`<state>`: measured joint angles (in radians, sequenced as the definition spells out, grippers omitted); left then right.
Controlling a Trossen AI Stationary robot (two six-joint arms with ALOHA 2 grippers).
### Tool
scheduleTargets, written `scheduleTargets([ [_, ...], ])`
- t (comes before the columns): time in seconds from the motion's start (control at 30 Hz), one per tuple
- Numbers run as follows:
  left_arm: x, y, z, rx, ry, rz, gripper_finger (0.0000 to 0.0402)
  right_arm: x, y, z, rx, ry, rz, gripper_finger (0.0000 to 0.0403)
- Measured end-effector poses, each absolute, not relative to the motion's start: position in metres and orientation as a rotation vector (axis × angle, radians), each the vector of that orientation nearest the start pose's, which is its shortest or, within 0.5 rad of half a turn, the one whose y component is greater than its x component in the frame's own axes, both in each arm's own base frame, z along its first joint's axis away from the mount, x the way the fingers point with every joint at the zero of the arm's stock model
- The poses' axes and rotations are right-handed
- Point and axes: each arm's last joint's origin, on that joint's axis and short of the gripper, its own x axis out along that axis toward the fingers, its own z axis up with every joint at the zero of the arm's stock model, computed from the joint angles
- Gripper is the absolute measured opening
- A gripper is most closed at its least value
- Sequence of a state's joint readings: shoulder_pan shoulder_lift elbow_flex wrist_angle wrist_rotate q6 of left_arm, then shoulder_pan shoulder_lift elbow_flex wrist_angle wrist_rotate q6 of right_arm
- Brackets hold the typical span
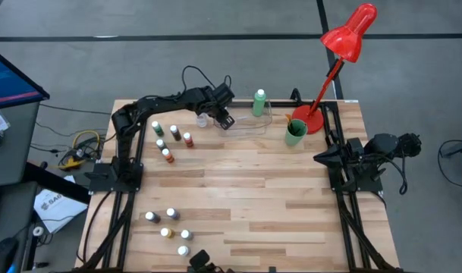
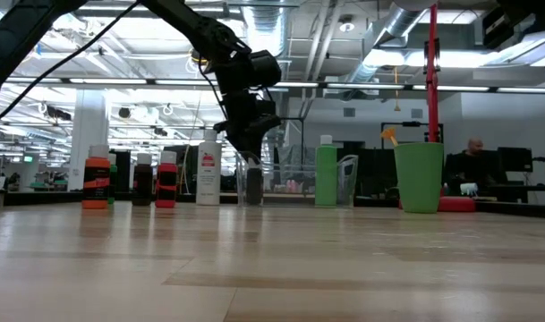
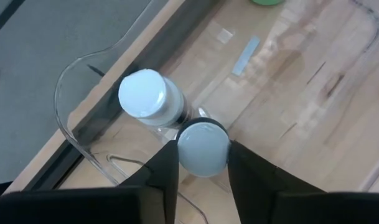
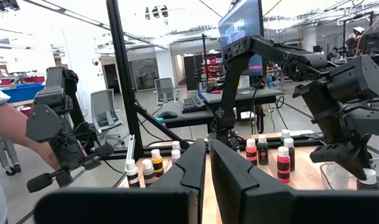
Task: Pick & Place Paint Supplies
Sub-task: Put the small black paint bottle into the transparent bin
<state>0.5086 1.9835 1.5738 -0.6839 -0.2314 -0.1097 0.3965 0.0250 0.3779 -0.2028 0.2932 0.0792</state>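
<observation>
Wooden table holds most small bottles unplaced, while the left gripper, fingers opening around a white-capped bottle, sets it beside another in the clear tray; right gripper waits, closed.

Pale blond wood table, plank-striped. Red lamp. Green cup. Tall green bottle, white cap. Tall white bottle, red mark on label. Small bottles orange, dark and red in low view, black-banded. White caps in clear tray. Black arms.
</observation>
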Motion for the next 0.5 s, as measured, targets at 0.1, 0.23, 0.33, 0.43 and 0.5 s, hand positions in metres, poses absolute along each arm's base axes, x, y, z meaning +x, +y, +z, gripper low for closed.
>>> scheduleTargets([
  [0.1, 0.362, 0.210, 0.217, -0.248, 1.070, 0.724, 0.0134, 0.058, 0.015, 0.265, 0.129, -0.137, 0.109, 0.0021],
  [0.23, 0.362, 0.210, 0.217, -0.249, 1.071, 0.723, 0.0174, 0.058, 0.015, 0.265, 0.130, -0.137, 0.109, 0.0021],
  [0.33, 0.362, 0.209, 0.218, -0.249, 1.069, 0.722, 0.0196, 0.058, 0.015, 0.265, 0.130, -0.137, 0.109, 0.0021],
  [0.43, 0.358, 0.207, 0.229, -0.247, 1.045, 0.725, 0.0209, 0.058, 0.015, 0.265, 0.130, -0.137, 0.109, 0.0021],
  [0.5, 0.355, 0.205, 0.242, -0.243, 1.012, 0.727, 0.0213, 0.058, 0.015, 0.265, 0.130, -0.137, 0.108, 0.0021],
])
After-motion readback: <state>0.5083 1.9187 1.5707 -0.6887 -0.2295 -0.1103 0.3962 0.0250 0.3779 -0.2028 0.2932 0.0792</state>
